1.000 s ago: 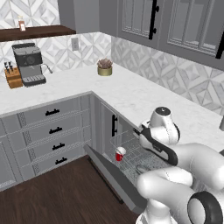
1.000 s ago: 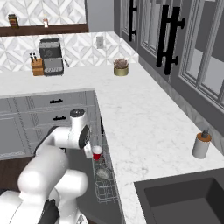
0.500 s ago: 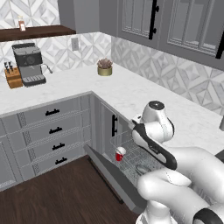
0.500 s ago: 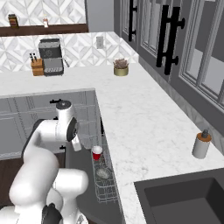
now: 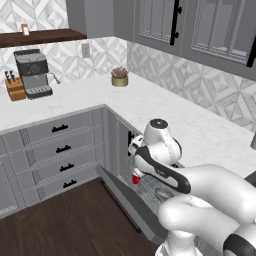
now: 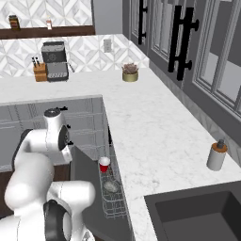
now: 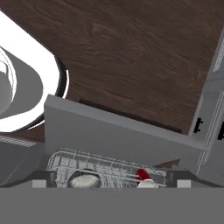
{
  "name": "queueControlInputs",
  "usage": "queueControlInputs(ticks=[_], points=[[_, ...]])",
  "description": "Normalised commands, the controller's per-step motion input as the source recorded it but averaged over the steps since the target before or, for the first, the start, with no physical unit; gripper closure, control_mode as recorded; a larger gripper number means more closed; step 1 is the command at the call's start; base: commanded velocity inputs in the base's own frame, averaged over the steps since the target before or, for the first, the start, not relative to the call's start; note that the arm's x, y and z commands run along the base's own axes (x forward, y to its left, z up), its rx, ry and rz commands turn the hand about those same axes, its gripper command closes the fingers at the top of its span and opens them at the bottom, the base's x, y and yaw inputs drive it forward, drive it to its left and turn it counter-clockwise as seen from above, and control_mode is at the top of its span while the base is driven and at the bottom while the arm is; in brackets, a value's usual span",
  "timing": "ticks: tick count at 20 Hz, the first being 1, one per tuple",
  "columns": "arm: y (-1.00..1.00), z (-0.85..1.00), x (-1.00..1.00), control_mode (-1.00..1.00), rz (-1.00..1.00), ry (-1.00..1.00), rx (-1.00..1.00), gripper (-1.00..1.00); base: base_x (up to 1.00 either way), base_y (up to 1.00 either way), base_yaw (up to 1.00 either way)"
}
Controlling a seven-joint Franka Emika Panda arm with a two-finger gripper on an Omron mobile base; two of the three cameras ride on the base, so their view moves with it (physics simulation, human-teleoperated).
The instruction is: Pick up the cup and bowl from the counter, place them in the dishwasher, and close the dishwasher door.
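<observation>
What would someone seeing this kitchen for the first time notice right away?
Probably the dishwasher door, hanging open below the counter with the wire rack pulled out over it. In that rack stand the red cup and, beside it, the grey bowl. The big white arm bends over the opening from the floor side.

A rendered home kitchen: an L-shaped marble bench [image 6: 141,127] over grey drawer cabinets [image 5: 55,150], a coffee machine [image 5: 33,72] and knife block [image 5: 15,87] against patterned tiles, a sink [image 6: 197,214], and an open dishwasher [image 6: 110,188].
</observation>
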Motion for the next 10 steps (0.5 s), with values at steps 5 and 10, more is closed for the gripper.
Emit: queueControlInputs(ticks=[5,10], points=[[0.54,-0.33,0.00,-1.00,0.03,0.00,0.00,-1.00,0.00,0.00,0.00],[0.41,-0.47,0.00,-1.00,0.00,0.00,-0.02,-1.00,0.00,0.00,0.00]])
